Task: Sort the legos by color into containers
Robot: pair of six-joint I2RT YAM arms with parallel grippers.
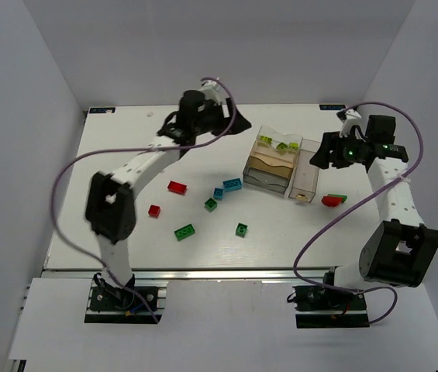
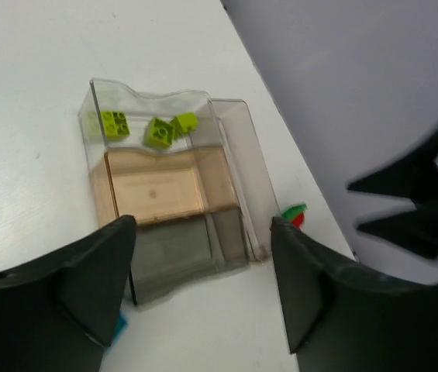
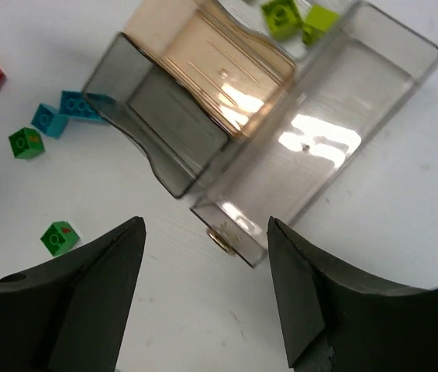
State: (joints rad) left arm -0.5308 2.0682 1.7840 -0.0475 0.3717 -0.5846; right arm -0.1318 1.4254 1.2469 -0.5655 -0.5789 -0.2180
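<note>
The containers (image 1: pixel 279 164) stand touching in one cluster: a clear box (image 2: pixel 145 105) at the far end holding three lime bricks (image 2: pixel 159 132), an empty amber box (image 2: pixel 156 187) and an empty smoky grey box (image 2: pixel 178 260) in line nearer, and a longer narrow box (image 1: pixel 306 172) along their right side. Left of the cluster, two red bricks (image 1: pixel 177 186), two cyan bricks (image 1: pixel 232 184) and three dark green bricks (image 1: pixel 184 232) lie scattered. Another red brick (image 1: pixel 329 201) and a green brick (image 1: pixel 341 198) lie together just right of the narrow box's near end.

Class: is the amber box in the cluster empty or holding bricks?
Empty: the amber box shows a bare floor; lime bricks lie in the neighbouring clear box.
</note>
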